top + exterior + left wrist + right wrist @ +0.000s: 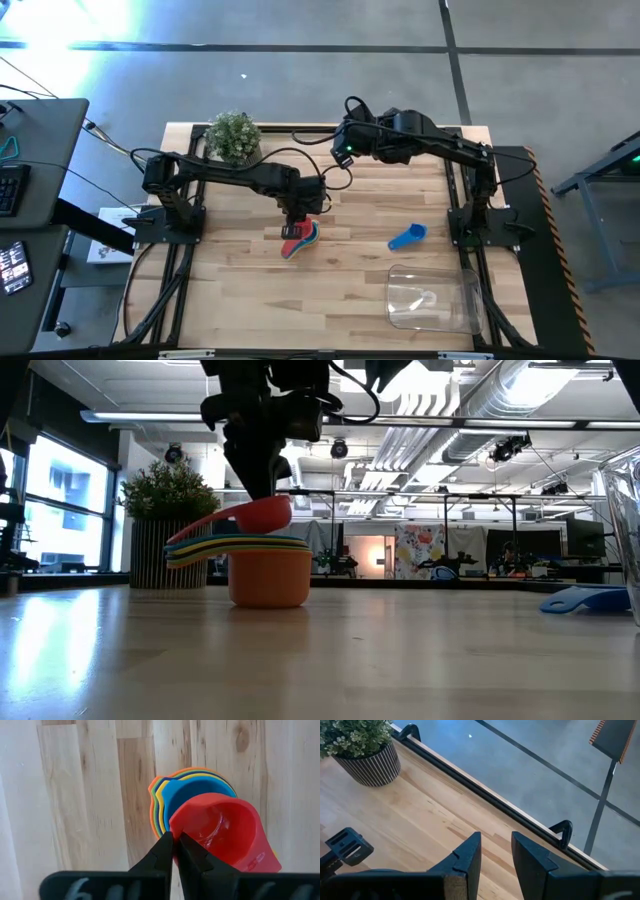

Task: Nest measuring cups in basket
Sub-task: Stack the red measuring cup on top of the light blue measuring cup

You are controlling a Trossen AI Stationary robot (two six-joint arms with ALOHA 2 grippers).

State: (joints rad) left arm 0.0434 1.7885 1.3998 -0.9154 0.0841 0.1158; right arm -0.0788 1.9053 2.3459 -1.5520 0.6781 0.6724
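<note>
While the left jaws (175, 851) pinch the rim of a red measuring cup (227, 831), it sits tilted on top of the nested stack.

That stack (262, 565) – orange at the bottom, with yellow, green and blue rims showing above it – stands on the tabletop (350, 290) near its middle, directly under the left gripper (298, 232), whose fingers are closed onto the red cup's edge. A single blue cup (407, 237) lies on its own to the right of the stack, well apart from it. The clear basket (435, 297) sits at the front right – something pale shows inside it, too faint to make out. The right gripper (496, 851) hangs over the back of the tabletop, jaws slightly parted on nothing, with a potted plant (233, 136) at the back left.
</note>
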